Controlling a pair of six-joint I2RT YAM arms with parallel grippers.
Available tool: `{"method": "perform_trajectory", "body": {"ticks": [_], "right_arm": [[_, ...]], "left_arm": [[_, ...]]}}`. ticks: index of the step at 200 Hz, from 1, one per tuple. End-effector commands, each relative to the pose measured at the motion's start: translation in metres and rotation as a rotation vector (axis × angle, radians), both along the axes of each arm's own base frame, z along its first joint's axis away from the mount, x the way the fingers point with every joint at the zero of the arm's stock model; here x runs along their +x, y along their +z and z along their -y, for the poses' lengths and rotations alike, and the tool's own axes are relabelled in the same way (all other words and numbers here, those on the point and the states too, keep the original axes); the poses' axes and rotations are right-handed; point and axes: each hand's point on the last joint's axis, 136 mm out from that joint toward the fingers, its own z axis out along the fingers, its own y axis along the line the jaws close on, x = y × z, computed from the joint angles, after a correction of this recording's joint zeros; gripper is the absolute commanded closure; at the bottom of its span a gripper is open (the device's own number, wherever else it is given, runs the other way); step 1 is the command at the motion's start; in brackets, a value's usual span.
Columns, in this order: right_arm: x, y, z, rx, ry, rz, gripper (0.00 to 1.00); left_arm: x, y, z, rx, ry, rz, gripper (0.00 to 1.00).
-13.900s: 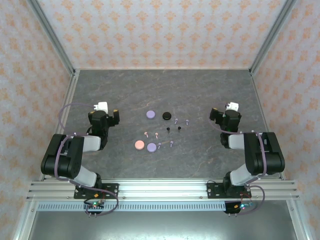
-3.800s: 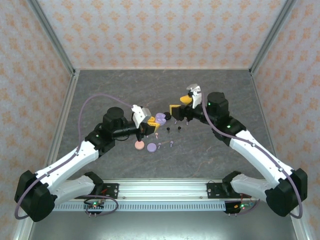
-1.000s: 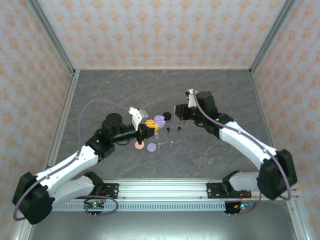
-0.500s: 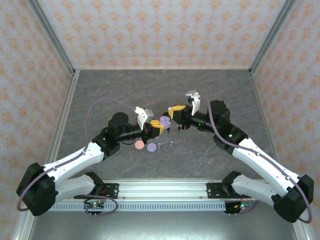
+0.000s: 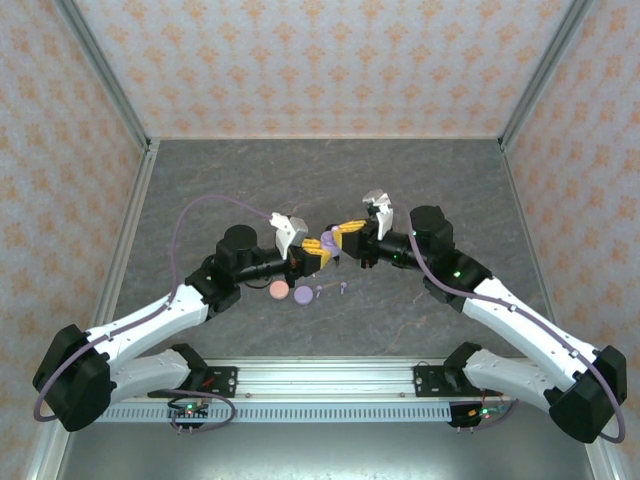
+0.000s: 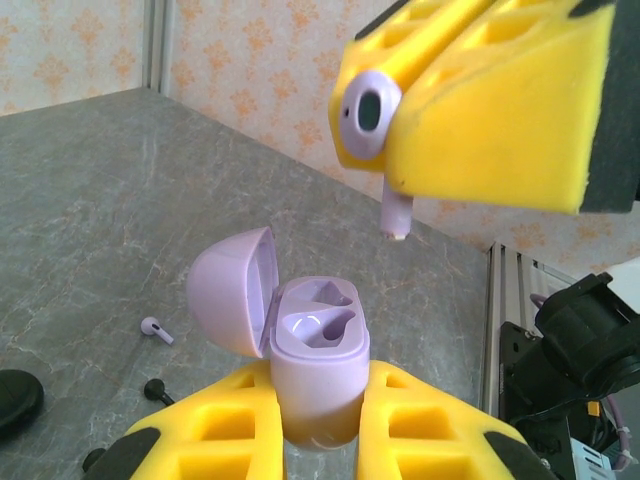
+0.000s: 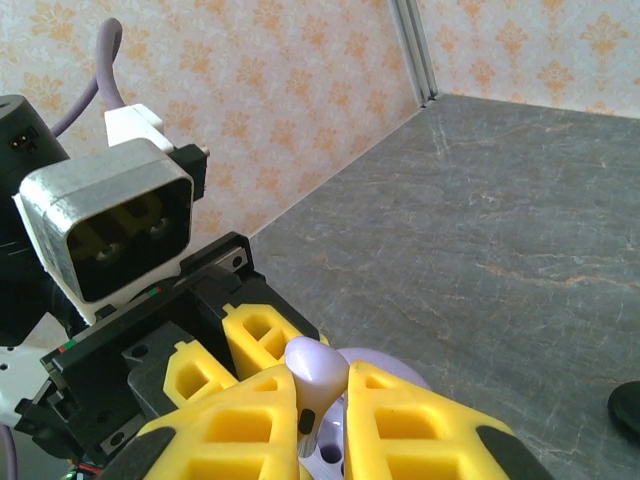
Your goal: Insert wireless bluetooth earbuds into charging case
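Since half a second back, the right gripper (image 5: 347, 236) has swung in closer to the left gripper (image 5: 316, 257). Their yellow padded fingers now nearly meet over the middle of the grey stone-patterned table (image 5: 300, 180).

From the left wrist camera I see the left gripper clamped on the small lilac plastic charging case (image 6: 315, 350). It is upright, with its lid hinged back toward 9 o'clock and both wells bare. The right gripper is pinched tight on the lilac stemmed earbud (image 6: 368, 112), stem pointing down. It hangs above the case at about 1 o'clock, apart from it.

On the table, at 7 o'clock from the held case, the flat pink round case (image 5: 279, 291) and the flat lilac round case (image 5: 303, 294) lie closed, just beside each other. Two loose lilac buds (image 5: 343, 287) lie at 3 o'clock of them, where they were half a second ago.
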Motion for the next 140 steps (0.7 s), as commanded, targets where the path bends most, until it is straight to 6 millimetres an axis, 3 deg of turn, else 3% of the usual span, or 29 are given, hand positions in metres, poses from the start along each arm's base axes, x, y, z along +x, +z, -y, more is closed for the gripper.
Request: {"method": "perform_trajectory", "body": {"ticks": [1, 74, 140], "right_arm": [[-0.007, -0.006, -0.005, -0.01, 0.045, 0.004, 0.86], [-0.005, -0.02, -0.008, -0.025, 0.045, -0.031, 0.86], [0.001, -0.018, -0.006, -0.019, 0.014, -0.02, 0.86]], "left_arm": [[-0.002, 0.035, 0.004, -0.072, -0.013, 0.071, 1.0], [-0.003, 0.036, 0.003, -0.077, -0.011, 0.074, 1.0], [-0.003, 0.037, 0.003, -0.077, -0.016, 0.076, 1.0]]}}
